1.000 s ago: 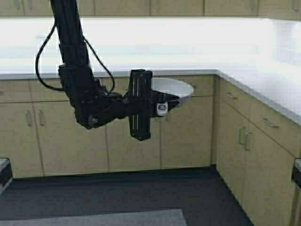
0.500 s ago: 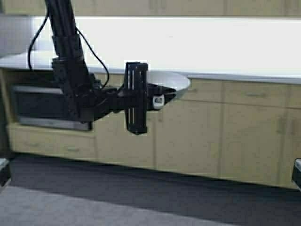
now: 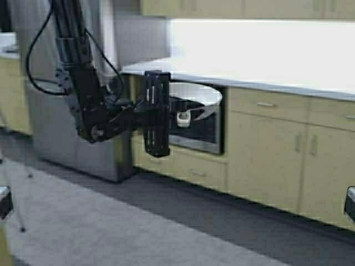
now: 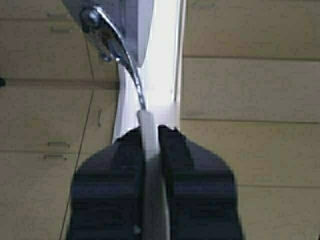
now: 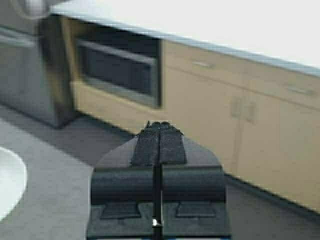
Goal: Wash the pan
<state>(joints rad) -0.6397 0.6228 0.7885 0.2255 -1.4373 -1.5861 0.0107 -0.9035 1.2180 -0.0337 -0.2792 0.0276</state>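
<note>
The pan is white, shallow and round, held in the air in front of the counter. My left gripper is shut on its short white handle, which has a dark spot at its end. In the left wrist view the handle runs between the two dark fingers of the left gripper, with the pan's body beyond it. My right gripper is shut and empty, held high above the floor; it does not show in the high view.
A white countertop runs over beige cabinets. A built-in dark appliance sits under the counter behind the pan. A tall steel appliance stands at the left. Grey floor lies in front.
The robot has moved: the whole scene has shifted right, bringing the dark appliance and the steel appliance into view. My left gripper still holds the pan the same way.
</note>
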